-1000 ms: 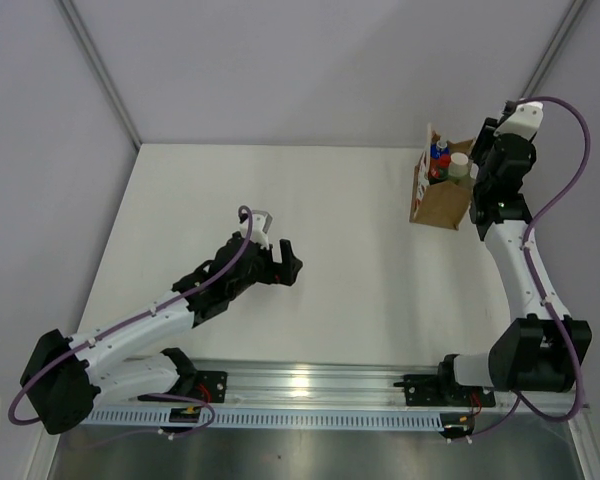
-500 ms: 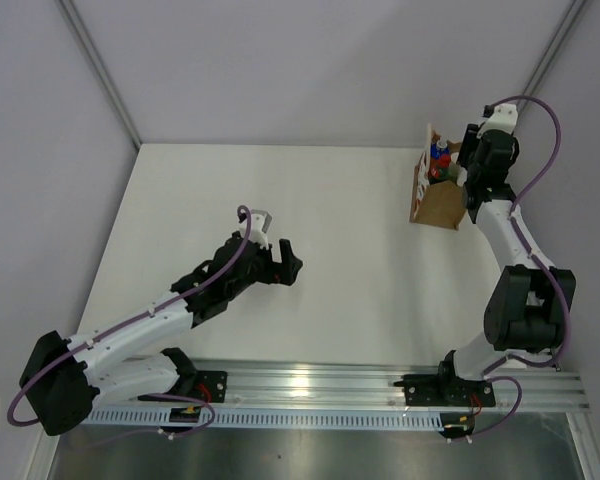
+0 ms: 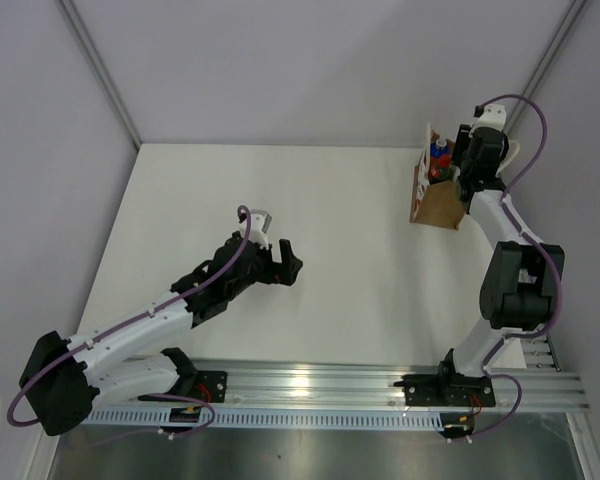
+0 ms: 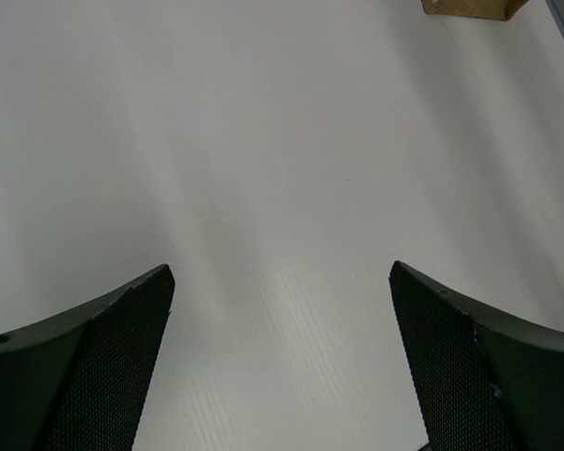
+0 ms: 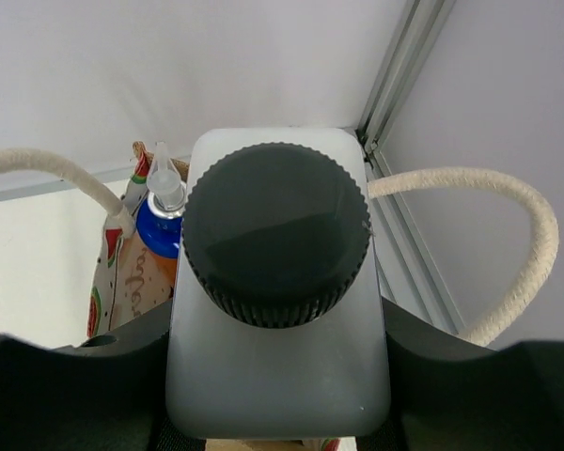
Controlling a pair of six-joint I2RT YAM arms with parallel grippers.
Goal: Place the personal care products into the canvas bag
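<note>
— At the far right corner of the table (image 3: 360, 260), what has the right gripper (image 3: 464, 176) got?
— Its fingers are clamped on the clear square bottle (image 5: 277, 244), black cap up, right between the white cord handles (image 5: 508, 188) of the canvas bag (image 3: 435, 200).
— Is the bottle inside?
— Its base is hidden, so I cannot tell how deep it sits. The blue bottle (image 5: 160, 230) with the clear top stands in the bag just beside it, to the left in the wrist view.
— And the left gripper (image 3: 288, 258)?
— Well apart from the bag, hovering over bare table with its fingers spread wide, holding nothing.
</note>
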